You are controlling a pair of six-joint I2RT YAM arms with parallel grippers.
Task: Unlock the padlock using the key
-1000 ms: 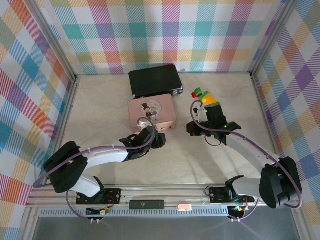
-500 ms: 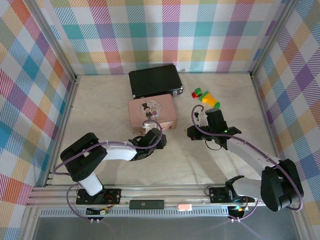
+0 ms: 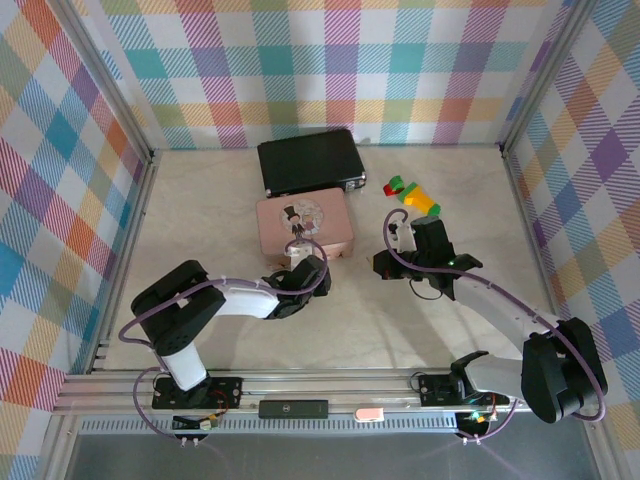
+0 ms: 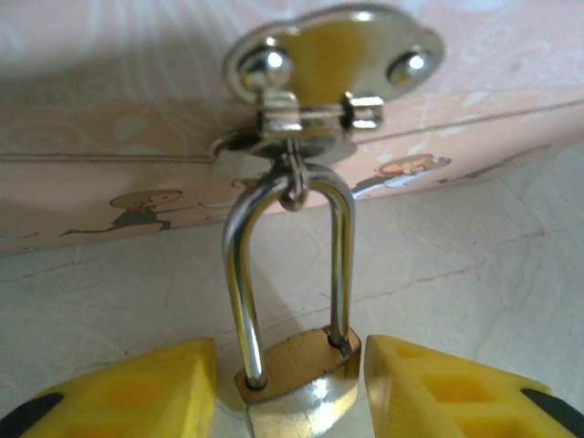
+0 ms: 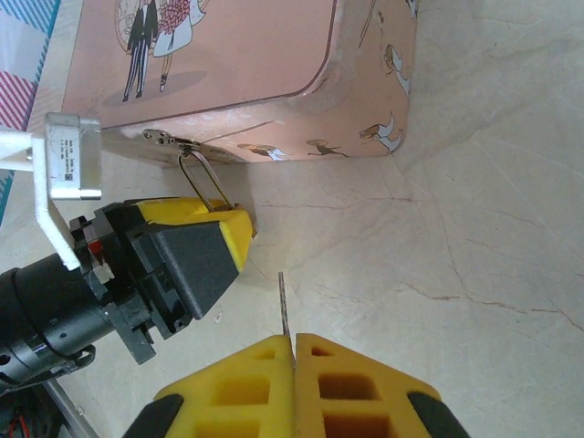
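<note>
The pink tin (image 3: 303,224), printed with cartoon figures, bears a brass-coloured padlock (image 4: 297,374) with a silvery shackle (image 4: 239,274); the key (image 5: 283,301) near it is grey. Behind the tin lies a black case (image 3: 308,160), to its right green, red and yellow blocks (image 3: 412,195), around it a cream marbled table (image 3: 200,220) and pastel plaid walls (image 3: 330,70).
</note>
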